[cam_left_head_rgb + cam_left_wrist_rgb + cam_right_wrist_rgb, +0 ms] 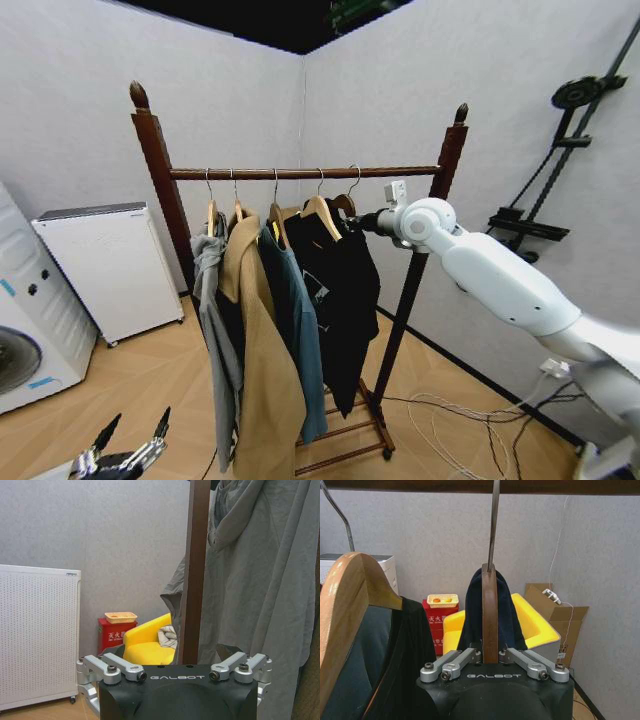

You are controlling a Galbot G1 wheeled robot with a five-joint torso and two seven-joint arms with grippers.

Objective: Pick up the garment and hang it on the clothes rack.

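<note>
Right claw (490, 656) clamped on garment's (345, 290) dark hanger (490, 615), hooked over clothes rack (300, 173) rail's right end; left claw (175, 672) spread wide, low.

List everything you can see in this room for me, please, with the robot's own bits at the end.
clothes rack: one, dark reddish-brown wood, in the room's corner.
garment: one, black, on a dark wooden hanger at the rail's right end.
tan coat: one, hanging mid-rail.
blue-grey garment: one, between tan coat and black garment.
grey hooded garment: one, at the rail's left end.
white appliances: two, by the left wall.
yellow chair: one, behind the rack.
red box: one, beside the chair.
right gripper: closed on the dark hanger.
left gripper: open, low near the rack's left post.
</note>
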